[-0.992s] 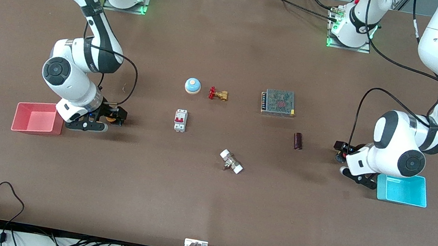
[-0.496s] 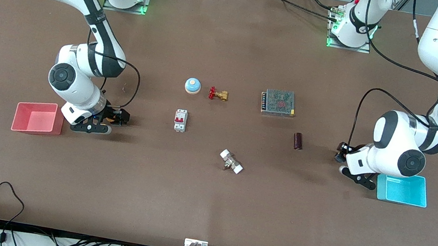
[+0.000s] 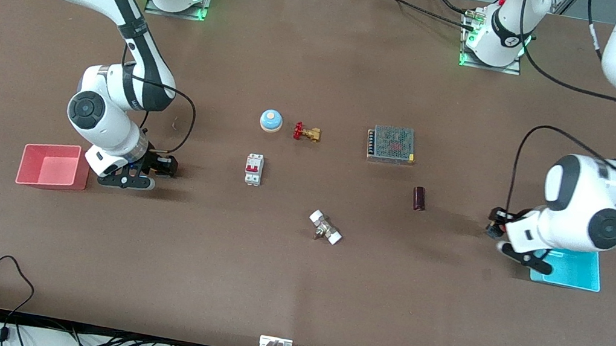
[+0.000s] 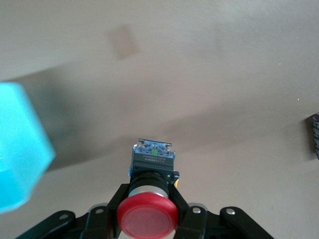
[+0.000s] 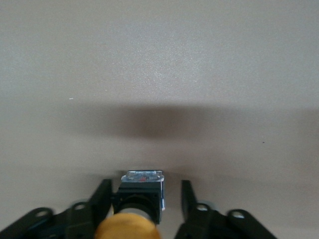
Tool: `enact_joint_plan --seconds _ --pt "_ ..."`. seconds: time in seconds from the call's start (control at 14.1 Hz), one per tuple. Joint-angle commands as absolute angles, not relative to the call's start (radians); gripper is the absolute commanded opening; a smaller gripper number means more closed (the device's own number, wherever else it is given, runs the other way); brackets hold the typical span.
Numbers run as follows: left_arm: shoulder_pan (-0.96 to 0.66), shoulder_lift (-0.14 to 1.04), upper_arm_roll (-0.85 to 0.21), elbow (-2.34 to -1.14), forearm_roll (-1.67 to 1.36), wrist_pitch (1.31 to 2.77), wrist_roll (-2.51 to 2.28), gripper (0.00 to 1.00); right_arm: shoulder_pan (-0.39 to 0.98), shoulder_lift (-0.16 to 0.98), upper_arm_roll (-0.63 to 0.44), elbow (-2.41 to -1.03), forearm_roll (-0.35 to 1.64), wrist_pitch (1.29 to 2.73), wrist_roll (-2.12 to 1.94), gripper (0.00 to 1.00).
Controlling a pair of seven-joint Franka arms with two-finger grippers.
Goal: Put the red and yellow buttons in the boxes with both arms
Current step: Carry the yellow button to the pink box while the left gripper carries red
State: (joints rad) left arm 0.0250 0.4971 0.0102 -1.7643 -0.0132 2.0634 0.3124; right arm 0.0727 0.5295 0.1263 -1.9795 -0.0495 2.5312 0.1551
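Observation:
My left gripper [image 3: 496, 228] is shut on the red button [image 4: 148, 216] by its black body and holds it above the table beside the cyan box [image 3: 574, 271]. The cyan box also shows at the edge of the left wrist view [image 4: 20, 149]. My right gripper [image 3: 162, 166] is low at the table beside the pink box [image 3: 54, 165]. It is open around the yellow button [image 5: 130, 226]. One finger touches the button's black body and the other finger [image 5: 187, 196] stands apart from it. Both boxes look empty.
Mid-table stand a blue dome with a cream top [image 3: 270, 120], a brass valve with a red handle [image 3: 306, 132], a grey mesh-topped unit [image 3: 391, 144], a white breaker [image 3: 253, 169], a dark cylinder [image 3: 419, 198] and a white-ended fitting [image 3: 325, 227].
My left arm has carried the red button toward the cyan box, now partly covering it in the front view. My right gripper moved down beside the pink box, then stayed.

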Motion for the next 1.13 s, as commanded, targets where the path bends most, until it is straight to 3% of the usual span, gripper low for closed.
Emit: enact_joint_plan --seconds 0.0,0.35,0.57,0.78,1.06 --pt "0.034 0.376 0.06 -1.787 0.002 1.976 0.305 0.23 0.063 0.532 0.132 -1.982 -0.067 2.545 0.161 0.22" --pt "0.133 0.406 0.083 -1.689 0.011 1.875 0.244 0.21 0.057 0.526 0.132 -1.98 -0.067 2.543 0.157 0.05" --pt "0.173 0.475 0.083 -1.56 0.009 1.786 0.224 0.2 -0.017 0.445 0.132 -1.968 -0.063 2.493 0.021 0.03" --pt "0.184 0.578 0.083 -1.442 0.006 1.787 0.225 0.19 -0.119 0.362 0.13 -1.899 -0.051 2.321 -0.169 0.03" --pt "0.186 0.693 0.083 -1.318 0.003 1.825 0.229 0.19 -0.225 0.37 0.12 -1.775 -0.018 2.2 -0.378 0.03"
